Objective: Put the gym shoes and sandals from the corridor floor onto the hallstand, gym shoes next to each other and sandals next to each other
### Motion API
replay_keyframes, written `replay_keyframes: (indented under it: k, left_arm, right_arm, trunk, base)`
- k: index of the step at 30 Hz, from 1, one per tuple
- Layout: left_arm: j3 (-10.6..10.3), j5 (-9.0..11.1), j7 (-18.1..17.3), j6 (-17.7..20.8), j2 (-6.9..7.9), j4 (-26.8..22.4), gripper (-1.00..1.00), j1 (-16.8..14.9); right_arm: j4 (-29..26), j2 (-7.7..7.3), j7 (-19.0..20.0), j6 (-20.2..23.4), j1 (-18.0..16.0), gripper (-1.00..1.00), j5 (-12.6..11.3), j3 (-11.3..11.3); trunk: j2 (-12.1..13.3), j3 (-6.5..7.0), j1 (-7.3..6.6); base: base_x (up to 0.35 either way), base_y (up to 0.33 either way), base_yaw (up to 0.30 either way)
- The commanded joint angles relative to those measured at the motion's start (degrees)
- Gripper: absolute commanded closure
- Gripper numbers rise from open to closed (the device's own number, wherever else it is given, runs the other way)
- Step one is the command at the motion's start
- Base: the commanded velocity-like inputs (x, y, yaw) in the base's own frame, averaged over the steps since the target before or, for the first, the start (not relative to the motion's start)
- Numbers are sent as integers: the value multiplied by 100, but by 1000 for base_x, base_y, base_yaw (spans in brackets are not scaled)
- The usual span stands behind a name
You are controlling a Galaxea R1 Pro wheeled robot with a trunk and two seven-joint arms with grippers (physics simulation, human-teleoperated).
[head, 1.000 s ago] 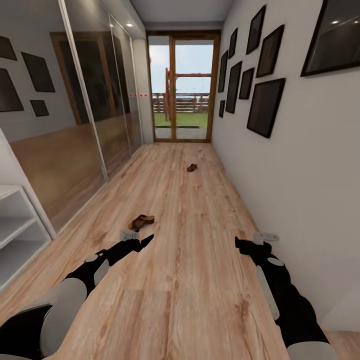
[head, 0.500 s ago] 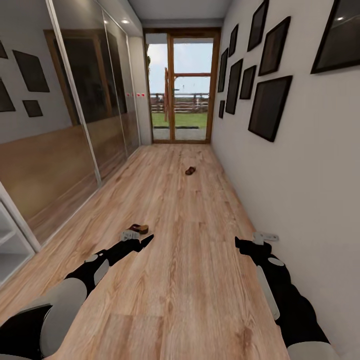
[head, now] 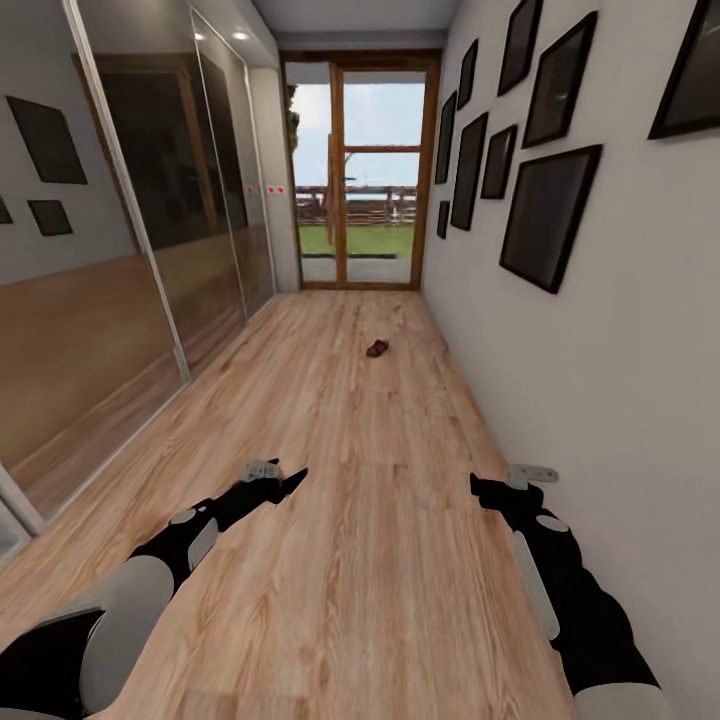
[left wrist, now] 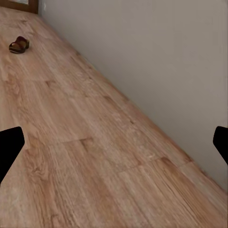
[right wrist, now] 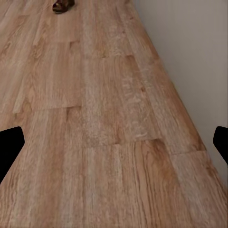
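Now, corridor: we face one sandal (head: 377,348) lying far down the floor (head: 380,560).
Grippers: left (head: 283,484), right (head: 487,490) spread, empty for transit.

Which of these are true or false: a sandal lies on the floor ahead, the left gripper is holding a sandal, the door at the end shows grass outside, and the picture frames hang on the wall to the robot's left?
1. A brown sandal lies on the corridor floor far ahead. True.
2. The left gripper is holding a sandal. False: it is open and empty, as the left wrist view shows.
3. The glass door at the corridor's end shows grass outside. True.
4. The dark picture frames hang on the robot's left wall. False: they hang on the white wall at its right; the left side has mirrored panels.
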Motion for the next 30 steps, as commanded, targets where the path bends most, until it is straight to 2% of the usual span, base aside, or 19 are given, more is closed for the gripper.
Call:
replay_keyframes:
  k: [1, 10, 30]
  left_arm:
    - [25, -14, -23, -20, 0, 7, -100, -6]
    - [25, -14, -23, -20, 0, 7, -100, -2]
    - [25, -14, -23, -20, 0, 7, -100, -2]
  right_arm:
    - [-4, -3, -42, 22, -3, -100, -57, 8]
    - [-4, -3, -41, 21, -3, -100, -57, 8]
    - [-1, 5, -42, 22, -3, -100, -57, 9]
  trunk:
    - [-2, -6, 2]
    - [-2, -6, 2]
    - [-2, -6, 2]
  base:
    - [345, -96, 0]
    - [345, -96, 68]
    - [345, -96, 277]
